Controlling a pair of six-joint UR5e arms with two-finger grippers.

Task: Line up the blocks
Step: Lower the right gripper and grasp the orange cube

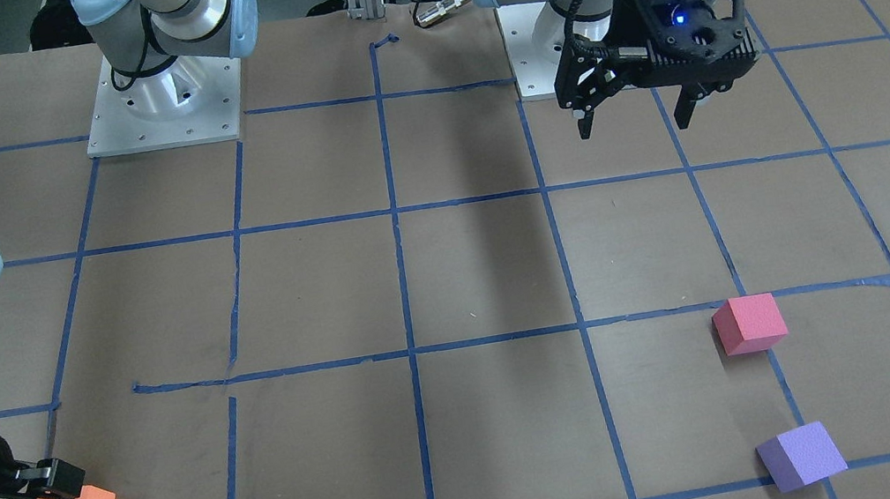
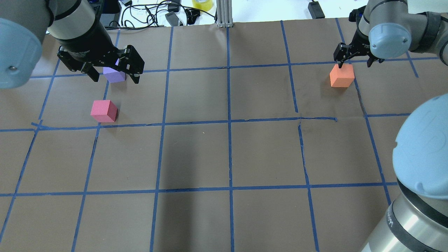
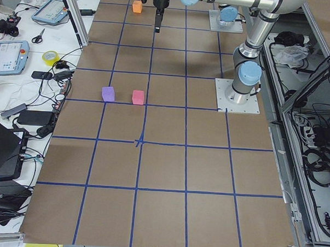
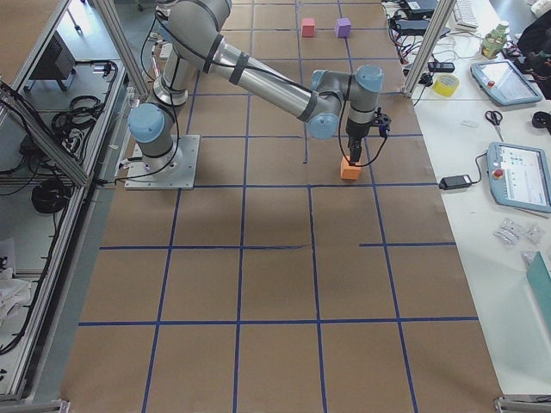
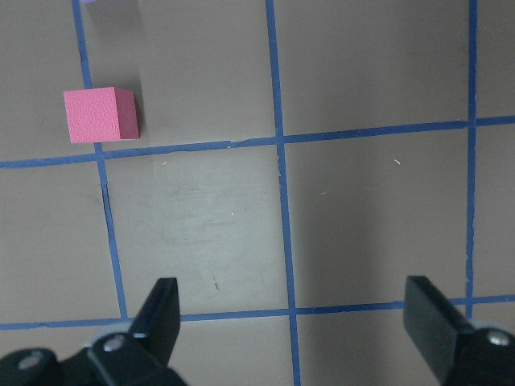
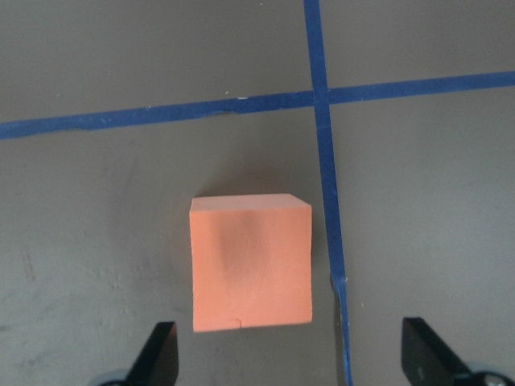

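Note:
The orange block (image 2: 342, 76) sits on the table at the far right, and also shows in the right wrist view (image 6: 251, 261). My right gripper (image 2: 354, 64) hangs open just above it, fingers (image 6: 161, 354) apart and not touching it. The pinkish-red block (image 2: 103, 111) and the purple block (image 1: 800, 456) sit near each other on the left side. My left gripper (image 1: 635, 123) is open and empty, held high above the table nearer its base. The pinkish-red block lies at the upper left of the left wrist view (image 5: 100, 115).
The table is brown paper with a blue tape grid (image 2: 227, 122). The two arm bases (image 1: 163, 107) stand at the robot's edge. Cables and a tape roll (image 2: 202, 4) lie beyond the far edge.

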